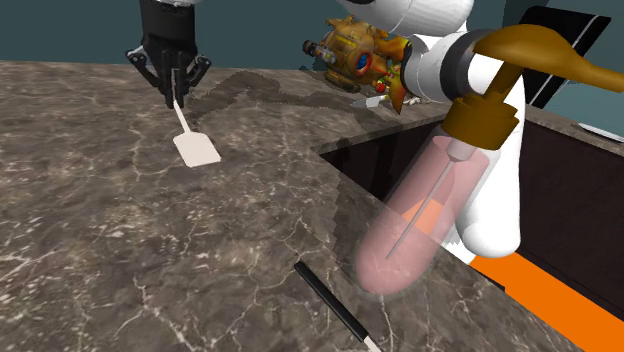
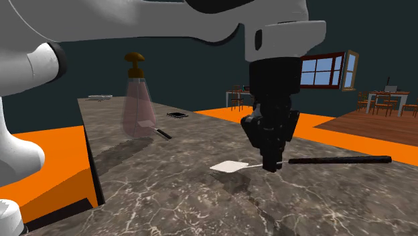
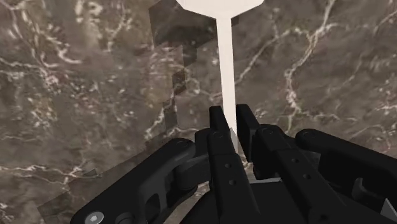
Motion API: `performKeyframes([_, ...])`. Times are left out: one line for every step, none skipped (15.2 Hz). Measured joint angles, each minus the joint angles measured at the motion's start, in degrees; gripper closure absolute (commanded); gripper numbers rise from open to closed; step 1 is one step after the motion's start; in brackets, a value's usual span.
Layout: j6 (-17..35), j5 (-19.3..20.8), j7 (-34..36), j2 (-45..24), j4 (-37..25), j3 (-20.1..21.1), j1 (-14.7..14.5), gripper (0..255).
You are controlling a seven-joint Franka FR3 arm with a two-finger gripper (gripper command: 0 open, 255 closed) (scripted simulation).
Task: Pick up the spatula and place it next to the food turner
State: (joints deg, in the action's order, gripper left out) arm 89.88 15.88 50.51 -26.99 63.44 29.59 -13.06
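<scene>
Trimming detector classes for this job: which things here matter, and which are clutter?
Job: spatula; gripper clasping its neck; food turner.
Clutter: soap dispenser; yellow toy.

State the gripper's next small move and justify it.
Probably lift straight up. The gripper clasps the spatula by its white neck, its blade looks raised off the counter, and the turner lies apart, near the bottle.
</scene>
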Motion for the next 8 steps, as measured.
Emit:
performKeyframes([-1.13,0.14,-0.18,-0.34,-1.48,-0.05,-0.26,255])
performKeyframes([-1.90,0.20,-0.22,-0.44,-2.36,-0.05,-0.46,255])
performKeyframes([-2.91,0.48,-0.25,-1.06,-4.00,-0.11,-0.94,255])
performKeyframes([-4.01,0.71,-0.27,-1.53,-5.56,-0.16,-1.41,255])
performKeyframes([-5.04,0.95,-0.37,-2.05,-7.14,-0.23,-1.83,255])
performKeyframes([-6.31,1.22,-0.51,-2.64,-9.05,-0.31,-2.34,255])
performKeyframes([-6.03,0.74,-0.40,-1.41,-7.50,-0.09,-1.77,255])
performKeyframes([-5.19,-0.12,0.04,0.79,-4.50,0.36,-0.98,255])
